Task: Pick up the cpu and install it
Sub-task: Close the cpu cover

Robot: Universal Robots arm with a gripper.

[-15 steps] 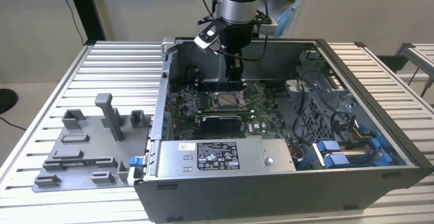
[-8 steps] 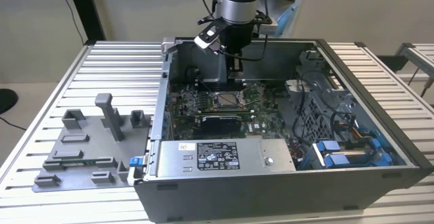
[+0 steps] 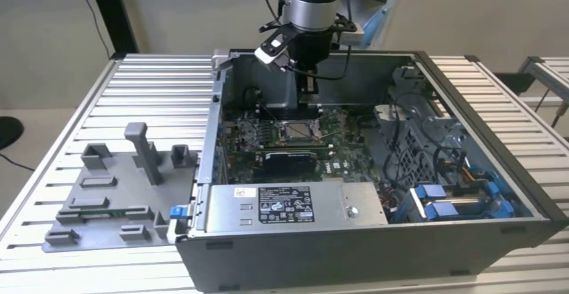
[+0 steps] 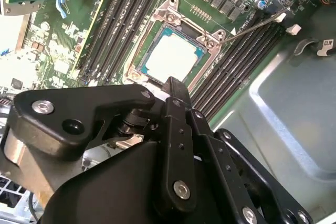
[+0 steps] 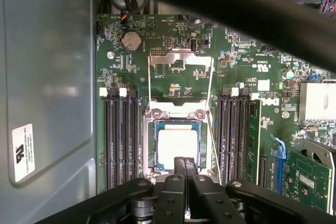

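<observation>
The cpu (image 5: 177, 147), a small square chip with a pale silver top, lies flat in the metal-framed socket (image 5: 152, 129) of the green board. It also shows in the second wrist view as the cpu (image 4: 170, 56) and in the exterior view as the cpu (image 3: 296, 132). My gripper (image 5: 185, 160) hangs just above the chip's edge, its black fingers (image 4: 173, 85) pressed together with nothing between them. From outside, the gripper (image 3: 307, 98) reaches down into the open computer case (image 3: 498, 174) over the socket.
The socket's load plate (image 5: 178, 61) stands flipped open, with its thin wire lever (image 4: 257, 24) raised beside it. Black memory slots (image 5: 121, 135) flank the socket. A silver power supply box (image 3: 294, 204) fills the case front. A grey fixture tray (image 3: 106, 187) sits at the exterior view's left.
</observation>
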